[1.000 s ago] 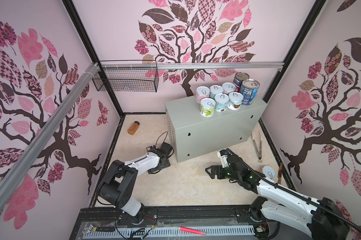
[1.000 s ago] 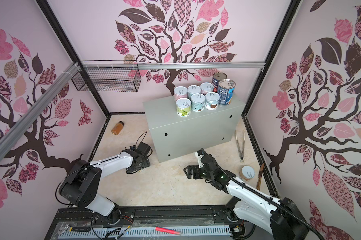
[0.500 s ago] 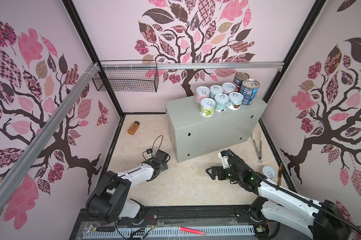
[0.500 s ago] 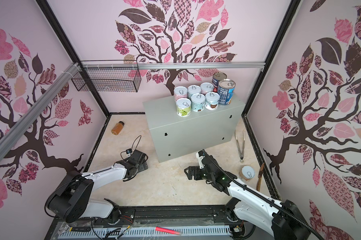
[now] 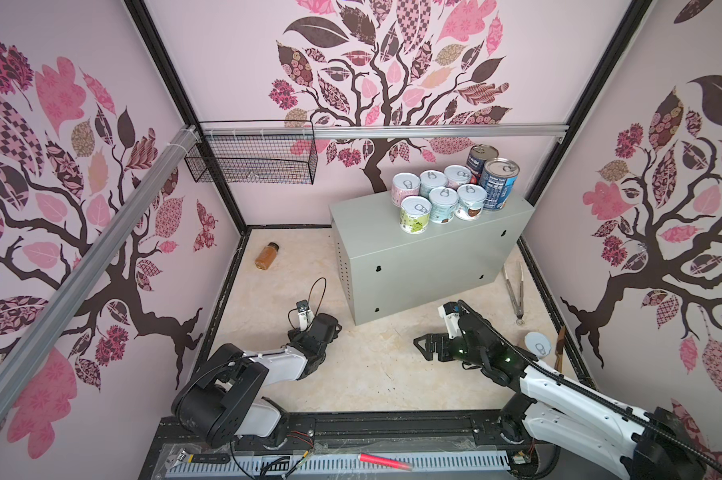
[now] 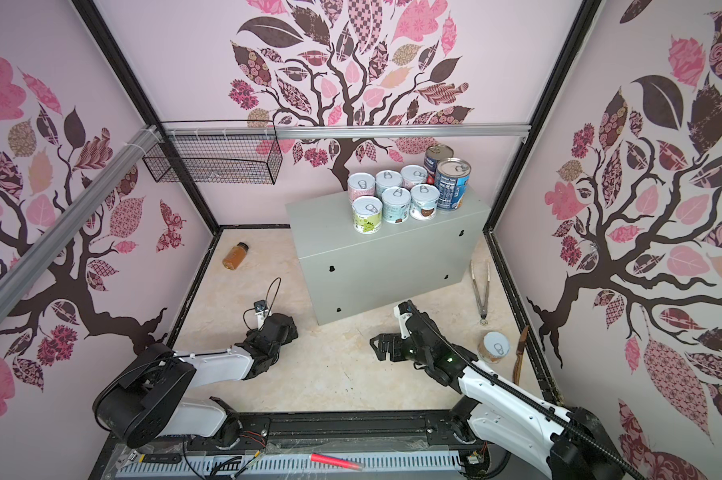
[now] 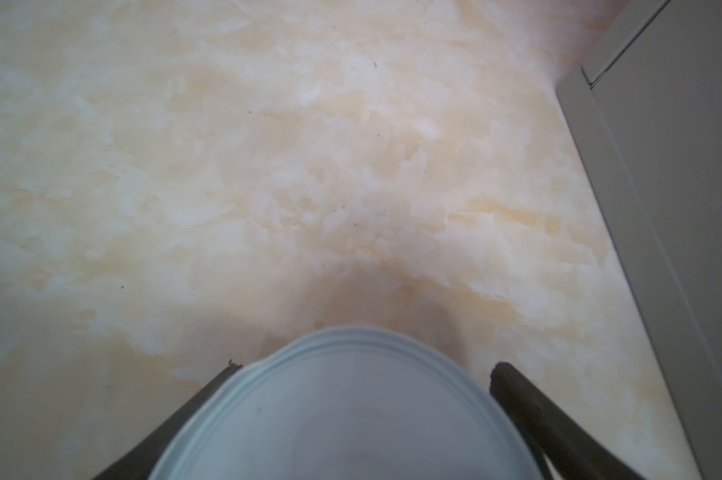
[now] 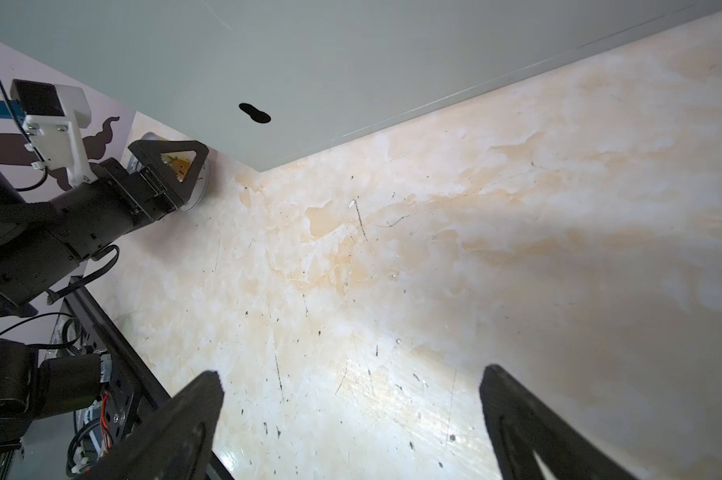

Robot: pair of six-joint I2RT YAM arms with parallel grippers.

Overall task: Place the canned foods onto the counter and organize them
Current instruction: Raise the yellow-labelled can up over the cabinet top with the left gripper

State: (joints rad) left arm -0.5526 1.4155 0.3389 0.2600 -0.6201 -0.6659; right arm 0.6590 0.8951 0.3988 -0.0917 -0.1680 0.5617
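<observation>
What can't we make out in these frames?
Grip: the small can sits between the fingers of the left claw, blurred and cut by the left wrist view's edge; contact unclear.
Its label: that claw hides it in both top views.
Rear tall can: the blue can mostly covers it in both top views.
Floor can: label too small to read in a top view.

In the left wrist view a white-lidded can point(image 7: 351, 419) is blurred and cut off by the frame edge (its label unseen). Left of centre in both top views the left gripper point(image 5: 329, 328) covers it; whether it grips, I cannot tell.
</observation>
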